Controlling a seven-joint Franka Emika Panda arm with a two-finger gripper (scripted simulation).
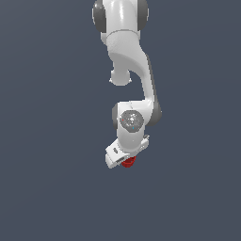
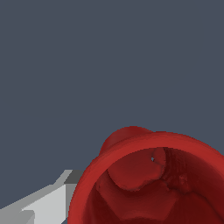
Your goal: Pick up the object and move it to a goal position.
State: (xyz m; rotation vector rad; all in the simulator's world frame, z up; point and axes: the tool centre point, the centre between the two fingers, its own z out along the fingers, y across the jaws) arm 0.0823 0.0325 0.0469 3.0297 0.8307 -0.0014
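Observation:
The red cup (image 1: 128, 163) shows as a small red patch poking out from under my white gripper (image 1: 123, 161), low in the middle of the exterior view. In the wrist view the cup (image 2: 148, 148) is very close and fills much of the picture, its round rim and hollow inside facing the camera. One grey-white finger (image 2: 46, 203) lies against the cup's outer wall. The other finger is hidden. The gripper looks shut on the cup, with the hand tilted.
A plain dark grey surface (image 1: 47, 188) lies all around. The white arm (image 1: 129, 61) comes down from the top of the exterior view. No other object shows.

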